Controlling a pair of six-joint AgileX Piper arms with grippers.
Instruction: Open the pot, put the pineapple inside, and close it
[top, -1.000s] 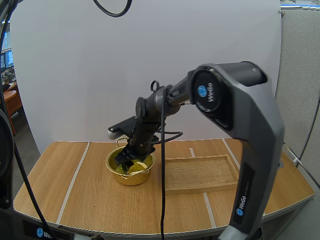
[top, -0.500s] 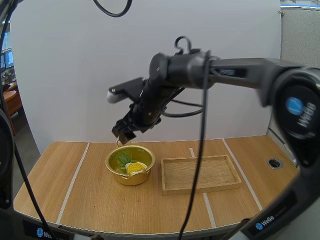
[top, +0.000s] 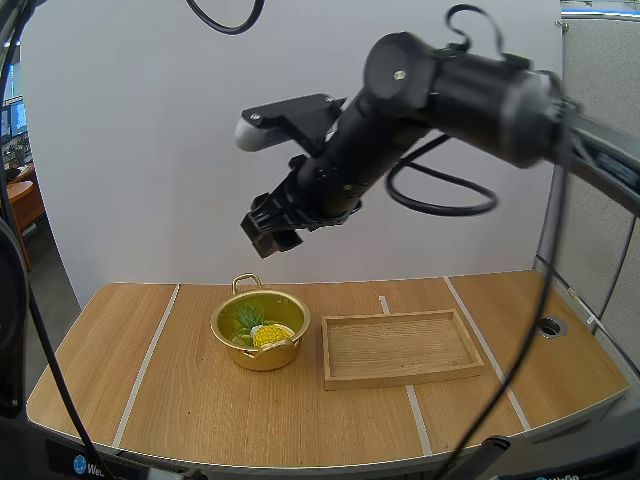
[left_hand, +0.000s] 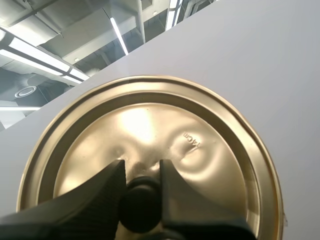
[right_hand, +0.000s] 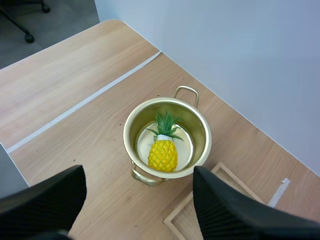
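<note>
Left gripper (left_hand: 141, 172): my fingers are clamped on the dark knob (left_hand: 140, 205) of the lid (left_hand: 150, 125); I hold the gold lid up, away from the table.
Table (top: 170, 400): wooden, carrying the pot and the tray.
Pot (top: 262, 357): open, upright, toward the back edge of the table and left of its middle, a little apart from the tray.
Pineapple (right_hand: 163, 154): lying on the pot's floor, leaves toward the handle on the back-edge side.
Right gripper (top: 270, 228): high over the pot, fingers (right_hand: 220, 205) apart and holding nothing.
Tray (top: 400, 378): to the right of the pot, nothing in it.
Done, as I judge it: the pot is opened and the fruit is in.
Left to do: close the pot, which means bringing the lid in my left fingers over the rim, seating it flat and letting go of the knob.
</note>
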